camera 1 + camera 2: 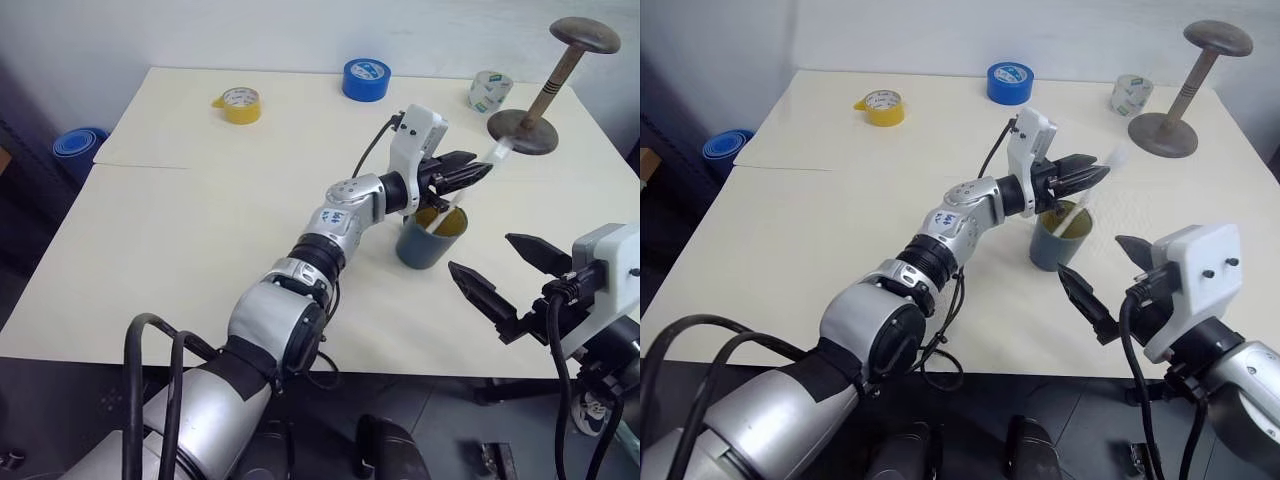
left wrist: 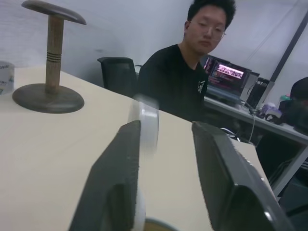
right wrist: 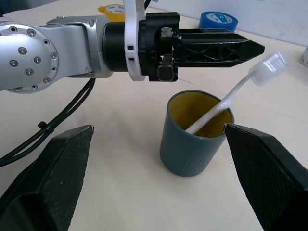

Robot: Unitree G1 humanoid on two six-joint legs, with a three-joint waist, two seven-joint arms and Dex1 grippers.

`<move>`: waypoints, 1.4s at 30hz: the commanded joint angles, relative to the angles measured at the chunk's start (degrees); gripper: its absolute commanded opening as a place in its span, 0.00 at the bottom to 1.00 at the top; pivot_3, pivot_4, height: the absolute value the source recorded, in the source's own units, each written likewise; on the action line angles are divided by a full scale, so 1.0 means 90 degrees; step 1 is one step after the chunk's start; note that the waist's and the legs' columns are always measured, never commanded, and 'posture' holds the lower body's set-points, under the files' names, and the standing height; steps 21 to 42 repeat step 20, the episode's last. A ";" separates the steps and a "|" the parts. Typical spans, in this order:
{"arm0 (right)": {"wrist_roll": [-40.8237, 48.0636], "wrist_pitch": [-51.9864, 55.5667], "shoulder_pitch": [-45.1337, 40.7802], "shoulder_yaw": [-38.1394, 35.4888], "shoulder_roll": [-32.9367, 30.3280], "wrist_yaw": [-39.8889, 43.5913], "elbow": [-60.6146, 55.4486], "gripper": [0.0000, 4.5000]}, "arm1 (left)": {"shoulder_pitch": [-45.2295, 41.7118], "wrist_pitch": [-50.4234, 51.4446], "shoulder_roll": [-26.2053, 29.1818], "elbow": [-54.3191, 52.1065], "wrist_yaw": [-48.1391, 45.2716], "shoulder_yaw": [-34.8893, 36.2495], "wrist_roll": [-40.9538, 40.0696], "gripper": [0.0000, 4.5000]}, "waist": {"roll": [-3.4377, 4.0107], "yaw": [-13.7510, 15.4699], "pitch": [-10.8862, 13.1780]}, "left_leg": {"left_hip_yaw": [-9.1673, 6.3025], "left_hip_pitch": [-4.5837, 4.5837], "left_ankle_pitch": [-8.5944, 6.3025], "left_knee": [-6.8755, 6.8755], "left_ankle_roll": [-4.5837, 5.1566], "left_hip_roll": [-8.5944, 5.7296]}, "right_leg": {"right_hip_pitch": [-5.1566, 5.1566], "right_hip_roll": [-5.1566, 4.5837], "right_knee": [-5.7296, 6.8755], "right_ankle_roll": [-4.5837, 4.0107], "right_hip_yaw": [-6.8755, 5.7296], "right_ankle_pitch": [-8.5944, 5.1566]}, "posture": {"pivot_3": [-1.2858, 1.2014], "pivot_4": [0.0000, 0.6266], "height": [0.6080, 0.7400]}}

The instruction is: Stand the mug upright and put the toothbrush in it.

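Toothbrush [image 3: 226,103] leans inside upright mug [image 3: 192,144]; left gripper [image 3: 240,48] jaws released above it, right gripper [image 1: 510,270] jaws spread wide.

Cream table [image 1: 200,250], upright mug [image 1: 430,238], three tape rolls, wooden stand [image 1: 535,120]

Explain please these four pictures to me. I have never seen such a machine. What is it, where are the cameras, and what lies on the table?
It is a humanoid robot with two arms, each ending in a two-fingered claw. Two pictures come from its head, looking down; two from cameras on its wrists. On the cream table a teal mug stands upright with the toothbrush leaning inside it. The left claw hovers just above the mug, fingers parted, gripping nothing. The right claw waits wide open nearby. Farther back lie yellow, blue and white tape rolls and a wooden stand. A person sits beyond the table.
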 commanded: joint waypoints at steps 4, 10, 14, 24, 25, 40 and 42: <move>-0.0141 -0.0049 -0.0045 -0.0222 -0.0101 0.0223 0.0029 1.00 | 0.0284 0.1418 0.0990 -0.1955 -0.1254 -0.0222 -0.0444 0.53 | 0.0004 -0.0045 -0.0002 | -0.0001 0.0003 0.0000 -0.0001 0.0000 0.0001 | 0.0000 0.0001 0.0003 0.0000 0.0001 0.0000 | 0.52 0.24 1.00; -0.0296 0.0329 0.0330 -0.0918 -0.0134 0.1105 0.0654 1.00 | 0.1254 0.2765 0.3330 -0.4413 -0.2991 -0.1243 -0.0199 0.53 | 0.0011 -0.0102 -0.0006 | -0.0001 0.0009 0.0001 -0.0001 -0.0002 0.0003 | -0.0001 0.0003 0.0016 0.0000 0.0004 0.0000 | 0.52 0.24 1.00; -0.0205 0.0733 0.0832 -0.1566 -0.0156 0.2119 0.1021 1.00 | 0.1654 0.2637 0.4675 -0.4697 -0.3741 -0.1672 0.0097 0.53 | 0.0011 -0.0042 -0.0006 | -0.0005 0.0006 0.0001 0.0003 -0.0003 0.0005 | 0.0002 0.0004 0.0016 0.0000 0.0004 0.0000 | 0.52 0.24 1.00; -0.0241 0.0991 0.0925 -0.1929 -0.0115 0.2900 0.1508 1.00 | 0.2085 0.2519 0.5504 -0.5146 -0.4415 -0.2005 0.0126 0.53 | 0.0010 0.0029 -0.0006 | -0.0010 0.0004 0.0000 0.0012 -0.0002 0.0003 | 0.0013 0.0004 0.0004 0.0000 0.0004 0.0000 | 0.52 0.24 1.00; -0.0241 0.0991 0.0925 -0.1929 -0.0115 0.2900 0.1508 1.00 | 0.2085 0.2519 0.5504 -0.5146 -0.4415 -0.2005 0.0126 0.53 | 0.0010 0.0029 -0.0006 | -0.0010 0.0004 0.0000 0.0012 -0.0002 0.0003 | 0.0013 0.0004 0.0004 0.0000 0.0004 0.0000 | 0.52 0.24 1.00; -0.0241 0.0991 0.0925 -0.1929 -0.0115 0.2900 0.1508 1.00 | 0.2085 0.2519 0.5504 -0.5146 -0.4415 -0.2005 0.0126 0.53 | 0.0010 0.0029 -0.0006 | -0.0010 0.0004 0.0000 0.0012 -0.0002 0.0003 | 0.0013 0.0004 0.0004 0.0000 0.0004 0.0000 | 0.52 0.24 1.00; -0.0241 0.0991 0.0925 -0.1929 -0.0115 0.2900 0.1508 1.00 | 0.2085 0.2519 0.5504 -0.5146 -0.4415 -0.2005 0.0126 0.53 | 0.0010 0.0029 -0.0006 | -0.0010 0.0004 0.0000 0.0012 -0.0002 0.0003 | 0.0013 0.0004 0.0004 0.0000 0.0004 0.0000 | 0.52 0.24 1.00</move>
